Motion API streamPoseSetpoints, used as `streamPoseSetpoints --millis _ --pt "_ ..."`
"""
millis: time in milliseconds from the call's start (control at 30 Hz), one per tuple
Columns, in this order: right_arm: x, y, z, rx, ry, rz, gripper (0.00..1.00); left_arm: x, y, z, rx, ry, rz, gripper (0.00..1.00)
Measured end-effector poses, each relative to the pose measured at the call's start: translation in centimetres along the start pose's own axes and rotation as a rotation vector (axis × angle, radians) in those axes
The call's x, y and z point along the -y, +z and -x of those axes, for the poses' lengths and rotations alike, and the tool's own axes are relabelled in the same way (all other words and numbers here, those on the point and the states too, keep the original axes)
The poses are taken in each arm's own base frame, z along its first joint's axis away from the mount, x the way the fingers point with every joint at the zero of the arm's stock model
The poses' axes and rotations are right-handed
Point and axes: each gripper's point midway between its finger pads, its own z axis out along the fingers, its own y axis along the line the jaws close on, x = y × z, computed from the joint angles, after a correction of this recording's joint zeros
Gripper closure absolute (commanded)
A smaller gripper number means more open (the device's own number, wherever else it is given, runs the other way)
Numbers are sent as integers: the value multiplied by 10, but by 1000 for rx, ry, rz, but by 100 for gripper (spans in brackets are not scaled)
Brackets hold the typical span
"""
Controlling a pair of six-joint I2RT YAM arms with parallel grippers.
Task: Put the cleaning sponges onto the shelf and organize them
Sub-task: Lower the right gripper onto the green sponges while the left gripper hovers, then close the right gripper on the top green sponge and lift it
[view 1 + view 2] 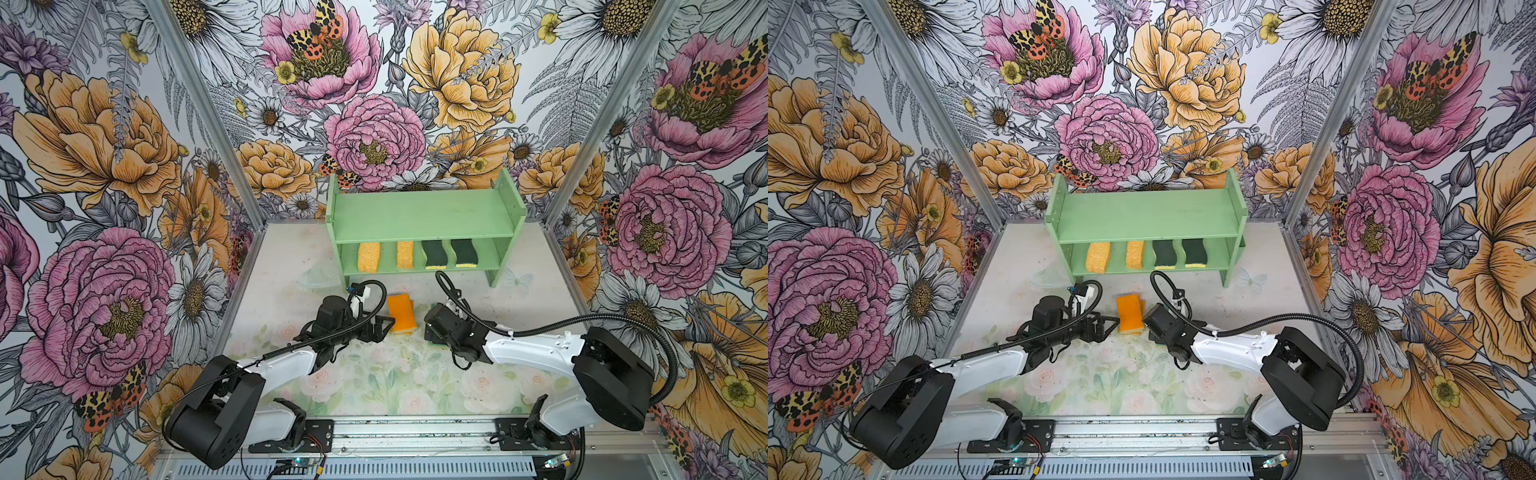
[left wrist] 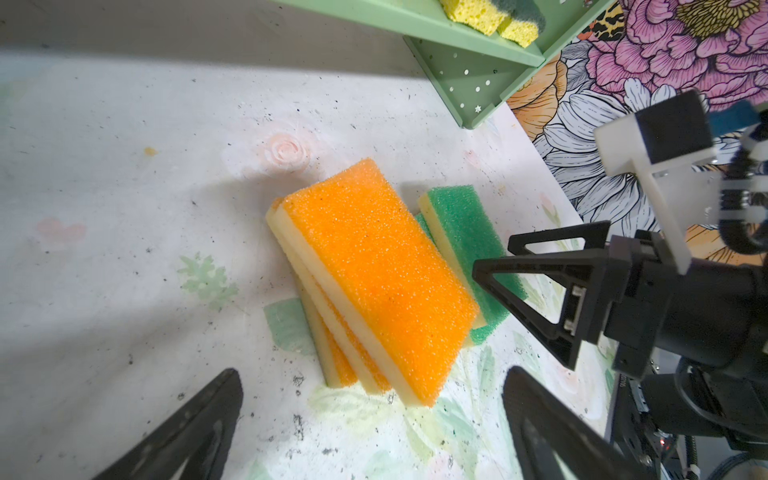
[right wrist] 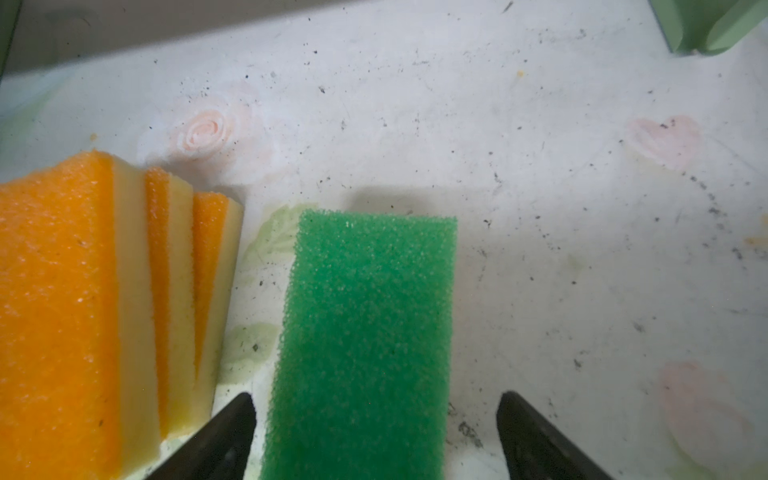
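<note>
right end effector point(image 3: 374, 399) spread either side of coarse-pored bright green rectangular sponge point(image 3: 370, 299)

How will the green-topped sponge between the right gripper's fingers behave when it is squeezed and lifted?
Green-topped sponge: porous foam, so it probably compresses and weighs little. Its coarse top likely resists slipping. Flat and rectangular, it should not roll.

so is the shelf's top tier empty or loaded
Empty: the top tier is bare in both top views; four sponges sit on the lower tier.
</note>
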Motion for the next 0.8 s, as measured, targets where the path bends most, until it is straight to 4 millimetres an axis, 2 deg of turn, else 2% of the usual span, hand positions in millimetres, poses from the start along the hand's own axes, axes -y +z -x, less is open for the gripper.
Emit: streamPoseSetpoints --millis 800 --pt "-8 6 -4 -18 -21 -11 12 -9 0 -6 -20 13 45 1"
